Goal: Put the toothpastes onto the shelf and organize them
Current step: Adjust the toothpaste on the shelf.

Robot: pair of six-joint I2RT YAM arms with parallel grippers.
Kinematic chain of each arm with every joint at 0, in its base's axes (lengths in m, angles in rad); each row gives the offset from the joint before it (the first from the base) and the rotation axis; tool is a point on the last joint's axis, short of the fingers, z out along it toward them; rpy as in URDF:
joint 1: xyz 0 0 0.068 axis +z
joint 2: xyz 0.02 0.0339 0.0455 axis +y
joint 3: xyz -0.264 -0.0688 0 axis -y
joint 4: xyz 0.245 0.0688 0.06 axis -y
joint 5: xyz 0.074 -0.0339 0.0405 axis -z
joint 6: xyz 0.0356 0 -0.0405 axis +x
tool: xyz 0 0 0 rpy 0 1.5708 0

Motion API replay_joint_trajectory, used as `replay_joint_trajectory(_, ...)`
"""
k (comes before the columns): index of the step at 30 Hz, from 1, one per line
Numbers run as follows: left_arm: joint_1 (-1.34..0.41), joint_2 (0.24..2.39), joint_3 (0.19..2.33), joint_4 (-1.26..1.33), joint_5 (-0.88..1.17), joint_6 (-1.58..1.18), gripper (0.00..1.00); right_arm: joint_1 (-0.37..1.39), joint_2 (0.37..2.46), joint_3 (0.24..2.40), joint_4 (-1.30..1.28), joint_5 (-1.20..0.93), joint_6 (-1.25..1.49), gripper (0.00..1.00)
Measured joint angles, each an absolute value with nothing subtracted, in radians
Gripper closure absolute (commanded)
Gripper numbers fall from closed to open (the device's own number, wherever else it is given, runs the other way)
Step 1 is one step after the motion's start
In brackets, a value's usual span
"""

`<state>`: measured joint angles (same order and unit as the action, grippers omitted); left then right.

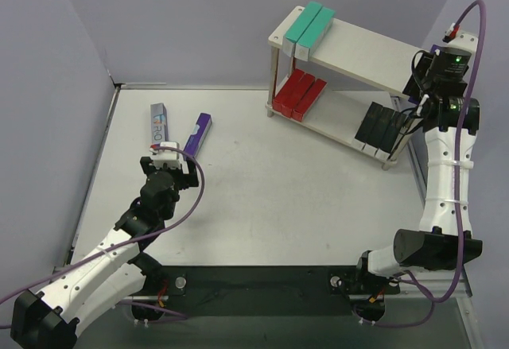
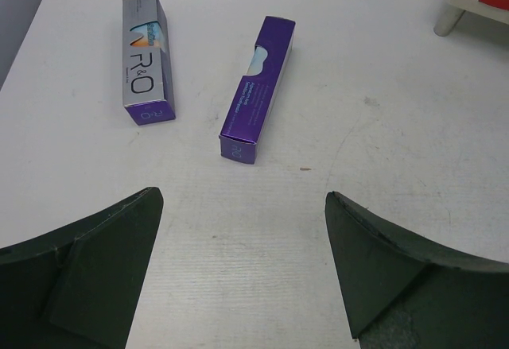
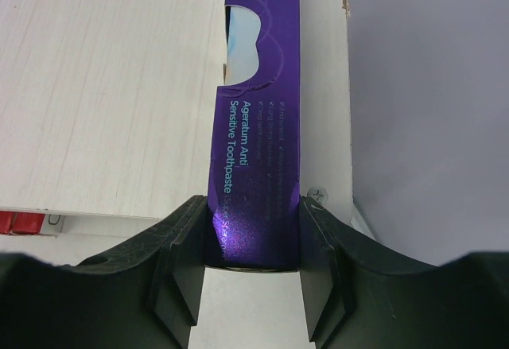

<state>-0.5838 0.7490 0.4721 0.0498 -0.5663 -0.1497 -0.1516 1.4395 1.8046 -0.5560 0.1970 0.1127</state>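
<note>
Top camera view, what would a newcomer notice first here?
The shelf at far right stands out, teal cartons on top, red cartons and black cartons below. The right gripper holds a purple carton over its top board; a silver-faced carton and a second purple carton lie on the table before the open left gripper.

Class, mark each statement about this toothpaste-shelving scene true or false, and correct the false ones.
1. The right gripper is shut on a purple carton. True.
2. The teal cartons lie on the table. False: they lie on the shelf's top board.
3. The left gripper grips a carton. False: it is open and empty.
4. A silver-faced carton and a second purple carton lie on the table. True.
5. The black cartons sit on the lower board. True.
</note>
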Motion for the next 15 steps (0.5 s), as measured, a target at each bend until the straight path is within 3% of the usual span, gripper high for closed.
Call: replay_joint_trajectory(15,-0.584,0.749,0.472,0.050,-0.566,-0.150,0.05,-0.177,1.438,1.780,-0.512,0.194,0.111,0.66)
